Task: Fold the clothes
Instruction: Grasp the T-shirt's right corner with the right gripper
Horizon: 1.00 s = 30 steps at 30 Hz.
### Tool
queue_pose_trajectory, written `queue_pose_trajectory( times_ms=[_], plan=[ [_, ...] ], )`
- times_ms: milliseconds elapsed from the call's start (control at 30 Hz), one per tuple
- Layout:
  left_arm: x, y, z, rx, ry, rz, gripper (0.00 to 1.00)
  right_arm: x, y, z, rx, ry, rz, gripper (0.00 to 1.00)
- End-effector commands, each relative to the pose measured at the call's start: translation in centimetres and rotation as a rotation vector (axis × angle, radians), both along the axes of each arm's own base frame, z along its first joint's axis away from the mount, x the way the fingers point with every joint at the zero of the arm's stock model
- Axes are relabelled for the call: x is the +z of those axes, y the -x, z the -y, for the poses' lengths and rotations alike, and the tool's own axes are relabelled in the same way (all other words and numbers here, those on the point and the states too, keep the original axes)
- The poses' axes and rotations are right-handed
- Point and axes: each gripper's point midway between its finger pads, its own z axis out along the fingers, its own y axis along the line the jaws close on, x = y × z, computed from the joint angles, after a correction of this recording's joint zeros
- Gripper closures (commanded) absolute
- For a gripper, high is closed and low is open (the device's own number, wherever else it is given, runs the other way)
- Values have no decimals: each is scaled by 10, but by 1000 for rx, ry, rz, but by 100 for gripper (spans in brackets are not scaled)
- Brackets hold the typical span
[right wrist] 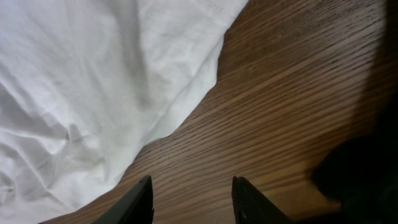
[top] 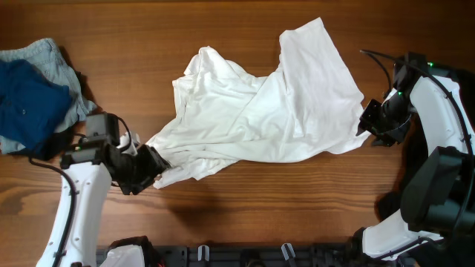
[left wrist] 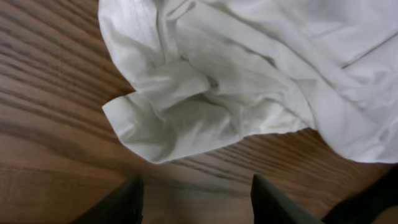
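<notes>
A large white shirt point(top: 260, 111) lies crumpled across the middle of the wooden table, one corner reaching toward the lower left. My left gripper point(top: 152, 167) sits at that corner; in the left wrist view its fingers point(left wrist: 127, 202) stand apart over bare wood, and the shirt's rolled edge point(left wrist: 168, 124) lies just beyond them, untouched. My right gripper point(top: 369, 122) is at the shirt's right edge. In the right wrist view its fingers point(right wrist: 140, 199) are apart with only wood between them, the shirt point(right wrist: 93, 93) lying to their left. More clothes, a navy piece point(top: 26, 100) on a light grey-blue one point(top: 44, 55), are piled at far left.
A dark rail with clips point(top: 245, 256) runs along the near table edge, with a white part of my own arm at its left end. Bare wood point(top: 267, 200) stretches in front of the shirt.
</notes>
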Motion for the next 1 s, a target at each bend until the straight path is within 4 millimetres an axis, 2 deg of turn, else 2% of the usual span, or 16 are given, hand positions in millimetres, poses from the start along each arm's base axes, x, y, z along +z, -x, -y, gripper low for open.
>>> queue_pose_trajectory(
  times_ms=[0, 133, 233, 267, 367, 433, 467, 567, 600, 667, 767, 867, 967],
  plan=[
    [-23, 4, -4, 21, -36, -33, 43, 7, -3, -2, 12, -11, 34, 58],
    [-44, 1, -3, 13, -33, -56, 44, 7, -3, -2, 13, -11, 35, 58],
    [-53, -3, 6, -18, -13, -72, 47, 7, -3, -2, 12, -11, 34, 58],
    [-57, -4, 9, -35, -13, -77, 51, 7, -3, -2, 12, -11, 35, 58],
    [-60, -5, 17, -59, 5, -79, 79, 7, -3, -2, 13, -11, 34, 58],
    [-56, -6, 22, -58, 39, -73, 93, 7, -3, -2, 12, -10, 35, 58],
    [-55, -6, 23, -57, 52, -71, 96, 7, -3, -2, 12, -11, 36, 58],
    [-51, -6, 22, -48, 57, -69, 96, 7, -2, -2, 16, -7, 31, 58],
    [-45, -7, 21, -58, 60, -57, 96, 7, 2, 2, 16, 12, 15, 58],
    [-19, -17, 13, -67, 56, -9, 96, 7, 6, 12, 2, 44, -3, 58],
    [18, -35, -6, -16, 36, 78, 96, 7, 10, 21, -34, 40, -11, 58],
    [61, -56, -44, 112, -7, 227, 96, 7, 15, 25, -21, 19, -16, 57],
    [67, -56, -65, 188, -27, 262, 96, 1, 19, 9, 49, -74, -10, 56]
  ],
)
